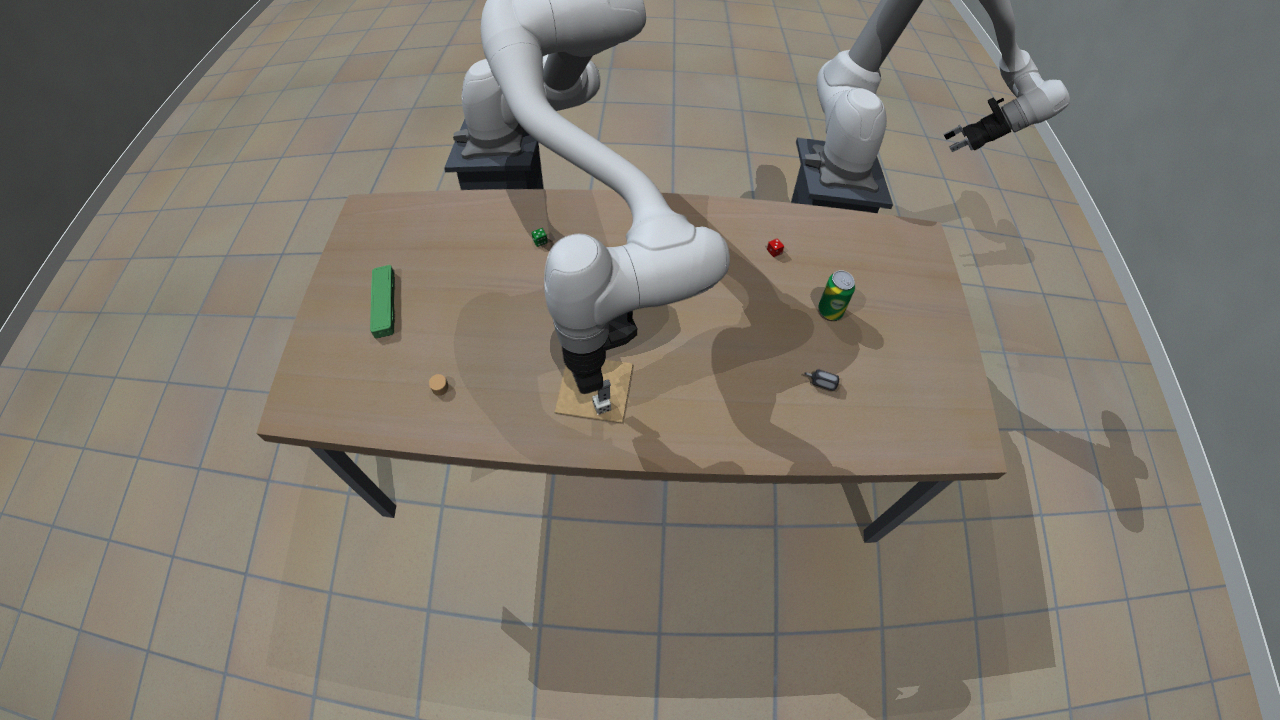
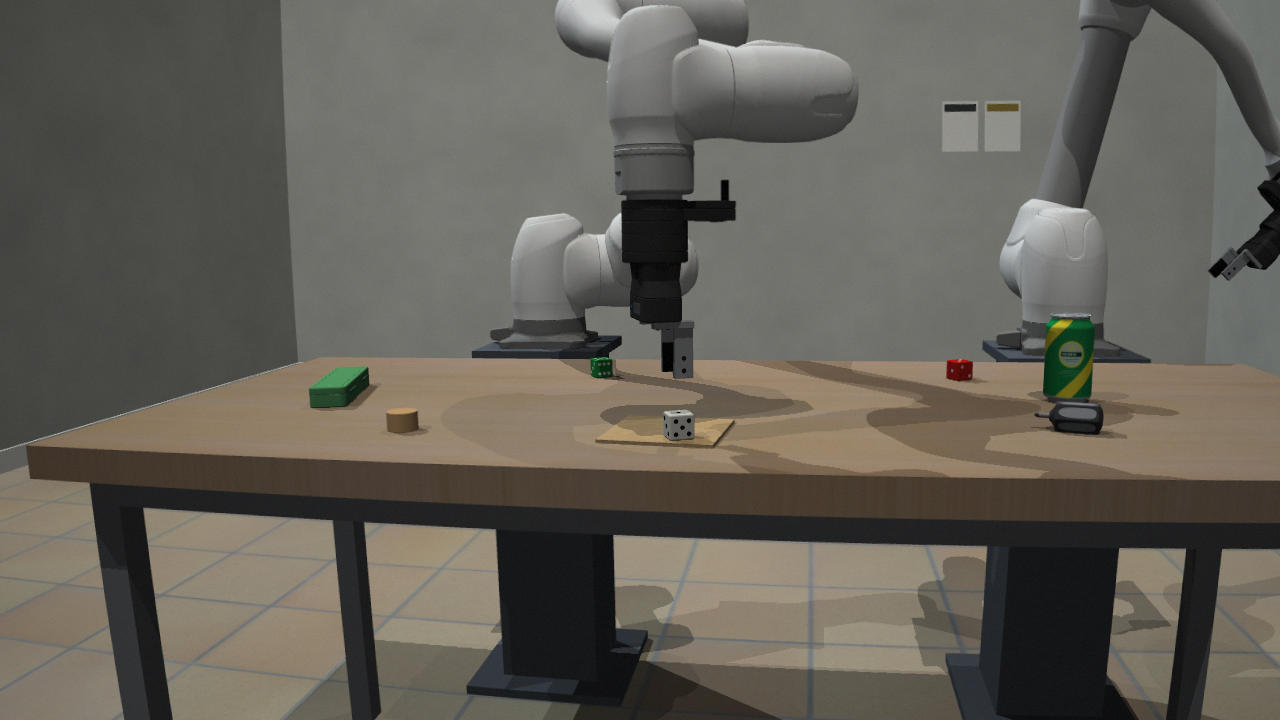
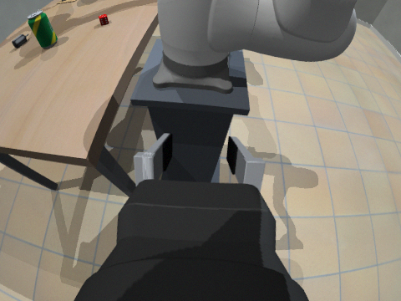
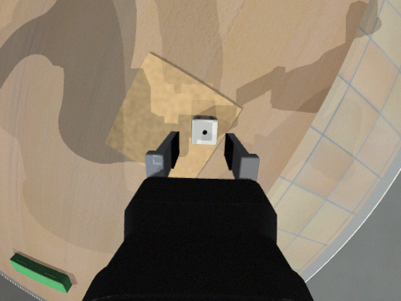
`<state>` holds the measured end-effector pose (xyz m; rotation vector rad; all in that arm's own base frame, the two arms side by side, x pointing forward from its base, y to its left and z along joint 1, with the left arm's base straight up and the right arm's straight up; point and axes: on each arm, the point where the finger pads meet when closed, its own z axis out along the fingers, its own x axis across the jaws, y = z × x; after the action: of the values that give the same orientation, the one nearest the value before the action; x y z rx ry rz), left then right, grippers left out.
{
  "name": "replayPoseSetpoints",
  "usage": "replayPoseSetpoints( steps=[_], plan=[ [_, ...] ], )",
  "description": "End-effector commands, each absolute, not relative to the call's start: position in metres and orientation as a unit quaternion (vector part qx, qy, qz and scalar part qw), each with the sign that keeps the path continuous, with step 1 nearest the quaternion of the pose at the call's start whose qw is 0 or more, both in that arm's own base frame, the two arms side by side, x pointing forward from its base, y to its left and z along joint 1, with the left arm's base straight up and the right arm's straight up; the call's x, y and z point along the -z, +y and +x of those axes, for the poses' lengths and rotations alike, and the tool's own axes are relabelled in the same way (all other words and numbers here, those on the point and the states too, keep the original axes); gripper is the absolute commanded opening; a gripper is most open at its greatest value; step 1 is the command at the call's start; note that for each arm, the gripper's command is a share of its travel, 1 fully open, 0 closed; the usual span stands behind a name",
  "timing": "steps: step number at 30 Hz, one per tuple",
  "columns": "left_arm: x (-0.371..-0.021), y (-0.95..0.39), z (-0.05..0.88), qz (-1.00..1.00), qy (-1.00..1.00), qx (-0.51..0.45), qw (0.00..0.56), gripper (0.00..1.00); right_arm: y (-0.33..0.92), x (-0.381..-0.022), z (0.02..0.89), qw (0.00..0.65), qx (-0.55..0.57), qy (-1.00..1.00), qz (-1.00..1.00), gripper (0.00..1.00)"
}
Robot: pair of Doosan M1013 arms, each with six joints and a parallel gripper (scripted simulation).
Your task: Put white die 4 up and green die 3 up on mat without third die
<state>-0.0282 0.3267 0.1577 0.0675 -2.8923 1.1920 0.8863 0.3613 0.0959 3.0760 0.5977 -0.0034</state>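
White spotted cube die [image 1: 602,404] [image 2: 678,425] [image 4: 205,131]: on the square tan mat [image 1: 572,401] [image 2: 626,431] [image 4: 129,117], one pip up, so probably set there for another turn to 4.
Green spotted cube die [image 1: 539,237] [image 2: 601,367]: off the mat, seemingly awaiting its turn.
Red spotted cube die [image 1: 776,247] [image 2: 959,368] [image 3: 104,19]: off the mat, where it belongs.
Right gripper [image 1: 603,394] [image 2: 677,358] [image 4: 202,150]: fingers apart, empty, pointing down above the white die.
Left gripper [image 1: 955,139] [image 2: 1224,265] [image 3: 200,155]: spread, empty, held beyond the table.
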Motion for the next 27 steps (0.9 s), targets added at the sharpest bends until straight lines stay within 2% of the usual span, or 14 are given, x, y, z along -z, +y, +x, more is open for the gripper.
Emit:
replayPoseSetpoints(
  steps=[1,7,16,24,27],
  plan=[
    [-0.1588,0.3232,-0.0324,0.023,-0.924,-0.383,0.011,1.0,0.3621,-0.0998,0.8871,0.027,-0.004,0.191,0.981,0.87],
    [-0.1588,0.3232,-0.0324,0.023,-0.924,-0.383,0.011,1.0,0.364,-0.0997,0.8864,0.113,-0.021,0.19,0.975,0.87],
    [-0.1588,0.3232,-0.0324,0.023,-0.924,-0.383,0.011,1.0,0.3645,-0.0998,0.8864,0.135,-0.026,0.19,0.972,0.87],
    [-0.1588,0.3232,-0.0324,0.023,-0.924,-0.383,0.011,1.0,0.3665,-0.0986,0.8855,0.239,-0.046,0.186,0.952,0.87],
    [-0.1588,0.3232,-0.0324,0.023,-0.924,-0.383,0.011,1.0,0.367,-0.0989,0.8856,0.254,-0.049,0.185,0.948,0.87]
  ],
)
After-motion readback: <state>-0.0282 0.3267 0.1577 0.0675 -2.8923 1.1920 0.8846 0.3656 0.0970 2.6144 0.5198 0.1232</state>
